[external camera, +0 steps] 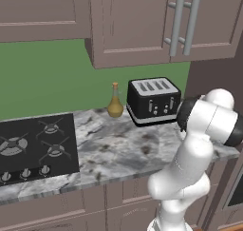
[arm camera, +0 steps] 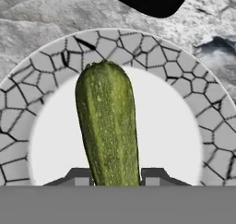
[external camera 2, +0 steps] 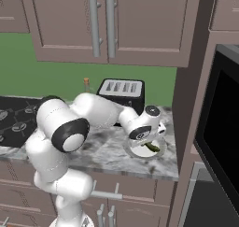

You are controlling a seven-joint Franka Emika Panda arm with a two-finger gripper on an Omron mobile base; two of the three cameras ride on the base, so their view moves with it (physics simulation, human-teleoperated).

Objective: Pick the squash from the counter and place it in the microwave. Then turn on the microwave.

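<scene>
End effector [arm camera: 116,177] clenched on squash [arm camera: 109,126], one finger [arm camera: 79,177] each side of it, squash lying on plate [arm camera: 184,75] right beneath end effector, plate on worktop [external camera 2: 107,151], toaster [external camera 2: 122,94] just behind, microwave [external camera 2: 223,123] to the right
</scene>
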